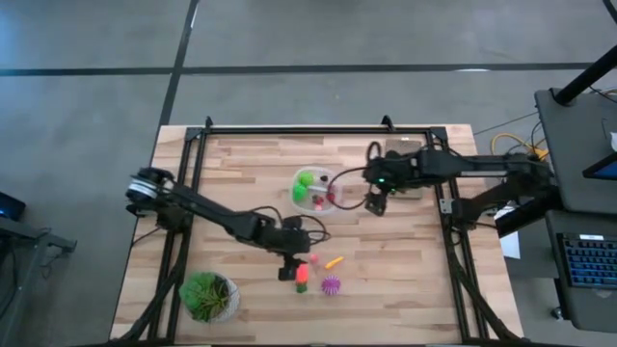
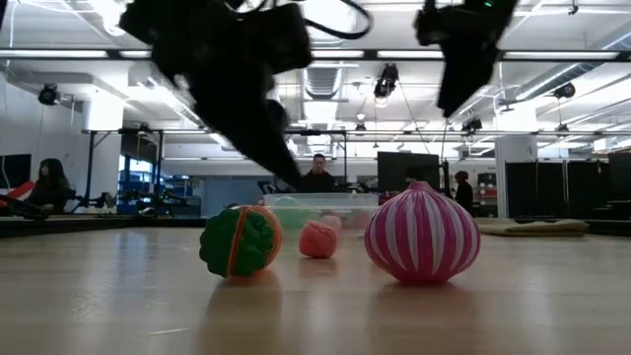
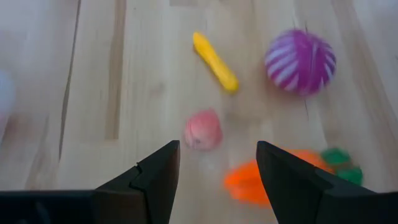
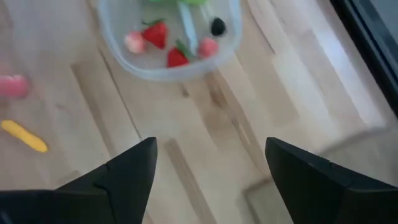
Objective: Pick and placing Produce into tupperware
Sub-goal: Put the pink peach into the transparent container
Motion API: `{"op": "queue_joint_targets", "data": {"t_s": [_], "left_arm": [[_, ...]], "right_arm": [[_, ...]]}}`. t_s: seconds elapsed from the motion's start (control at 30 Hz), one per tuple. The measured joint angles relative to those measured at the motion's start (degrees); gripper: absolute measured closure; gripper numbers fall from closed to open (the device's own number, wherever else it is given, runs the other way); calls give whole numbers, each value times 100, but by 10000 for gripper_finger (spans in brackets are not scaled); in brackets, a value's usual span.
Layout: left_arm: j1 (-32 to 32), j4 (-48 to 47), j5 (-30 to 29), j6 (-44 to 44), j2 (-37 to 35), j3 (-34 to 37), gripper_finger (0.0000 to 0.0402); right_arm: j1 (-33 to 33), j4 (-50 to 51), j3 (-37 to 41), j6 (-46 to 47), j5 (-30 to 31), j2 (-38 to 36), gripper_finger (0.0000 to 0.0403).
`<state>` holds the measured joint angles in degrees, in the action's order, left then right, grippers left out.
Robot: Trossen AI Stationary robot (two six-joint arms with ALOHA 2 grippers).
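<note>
Four pieces of produce lie on the wooden table near its front middle: a pink piece (image 3: pixel 203 130), a yellow stick-shaped piece (image 3: pixel 214 62), a purple striped ball (image 3: pixel 300 61) and an orange-and-green piece (image 3: pixel 273 177). My left gripper (image 3: pixel 217 162) hangs open just above them, slanting down, with the pink piece ahead of the gap between its fingers. The clear round tupperware (image 4: pixel 168 37) stands at the table's middle and holds red, green, pink and dark pieces. My right gripper (image 4: pixel 211 162) is open and bare, raised to the right of the tupperware (image 1: pixel 313 188).
A leafy green plant in a white pot (image 1: pixel 209 296) stands at the near left corner. A flat brown board (image 1: pixel 405 147) lies at the far right, under the right arm. Bare wood (image 1: pixel 405 280) stretches along the near right. People show in the room beyond the table.
</note>
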<state>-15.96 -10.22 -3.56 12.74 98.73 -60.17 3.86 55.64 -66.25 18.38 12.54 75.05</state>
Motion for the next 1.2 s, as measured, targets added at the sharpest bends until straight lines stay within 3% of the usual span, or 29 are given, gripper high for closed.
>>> {"op": "queue_joint_targets", "data": {"t_s": [0.2,0.4,1.2], "left_arm": [[52,75,1,-23,641,-544,204],[53,-203,16,-7,977,-724,204],[240,-223,-23,-20,1079,-610,204]], "right_arm": [[-1,-123,911,458,13,-844,110],[2,-207,1269,609,14,-1264,112],[4,-239,1286,434,63,-1229,121]]}}
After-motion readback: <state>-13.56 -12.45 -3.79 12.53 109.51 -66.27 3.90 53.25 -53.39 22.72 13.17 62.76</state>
